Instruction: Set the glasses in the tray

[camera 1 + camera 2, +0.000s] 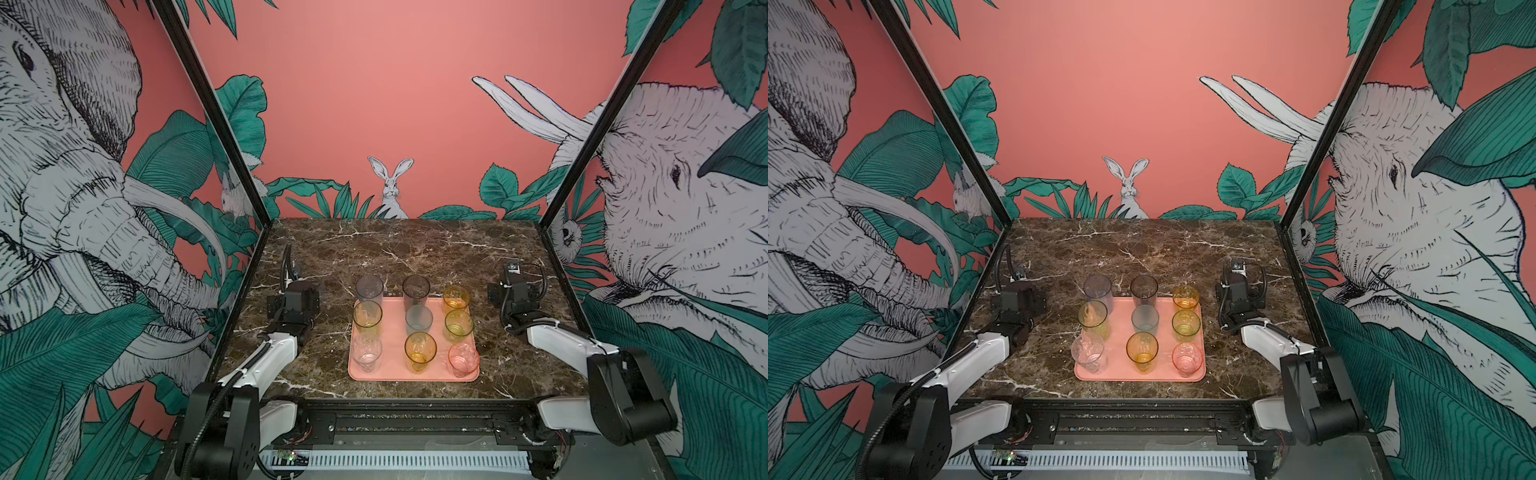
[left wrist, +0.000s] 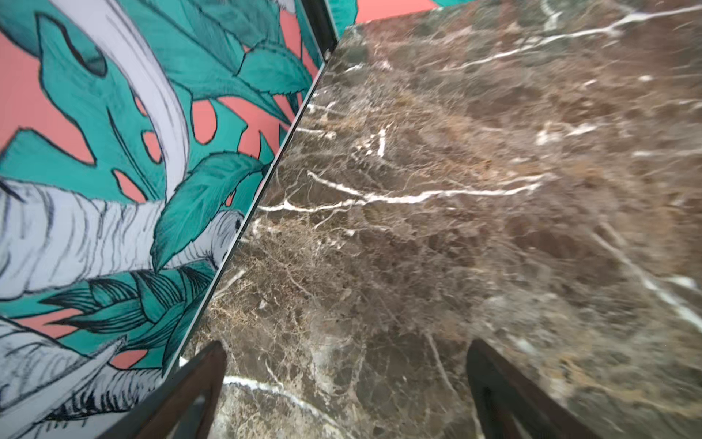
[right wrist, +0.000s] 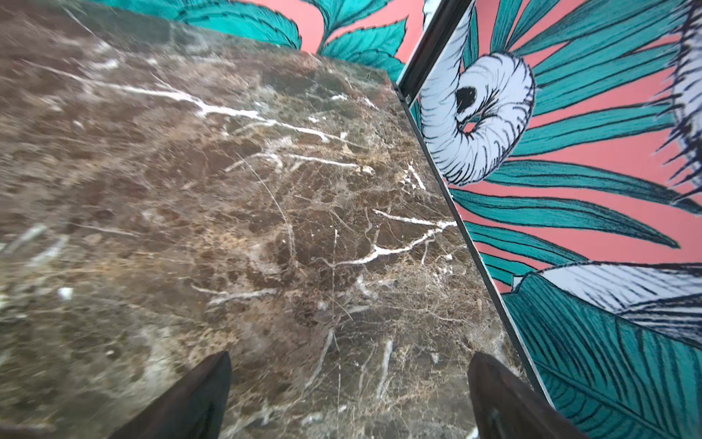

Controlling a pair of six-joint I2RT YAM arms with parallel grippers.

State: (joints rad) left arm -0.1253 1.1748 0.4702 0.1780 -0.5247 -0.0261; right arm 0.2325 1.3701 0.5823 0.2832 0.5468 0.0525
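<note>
The salmon-pink tray (image 1: 392,332) lies mid-table, seen in both top views, and holds several glasses in three rows of three. At the back stand a tall grey one (image 1: 369,289), a smoky dark one (image 1: 415,291) and an amber one (image 1: 456,298). The middle row is yellow-green (image 1: 367,316), frosted blue-grey (image 1: 419,319) and green (image 1: 459,325). Nearest are clear (image 1: 366,351), amber (image 1: 420,351) and pink (image 1: 463,358). My left gripper (image 2: 346,344) and right gripper (image 3: 351,355) are both open over bare marble, holding nothing.
The left arm (image 1: 297,303) is moving left of the tray and the right arm (image 1: 515,291) to its right, each well apart from the glasses. Black frame posts and printed wall panels (image 1: 124,208) close off the dark marble tabletop (image 1: 395,249) on three sides.
</note>
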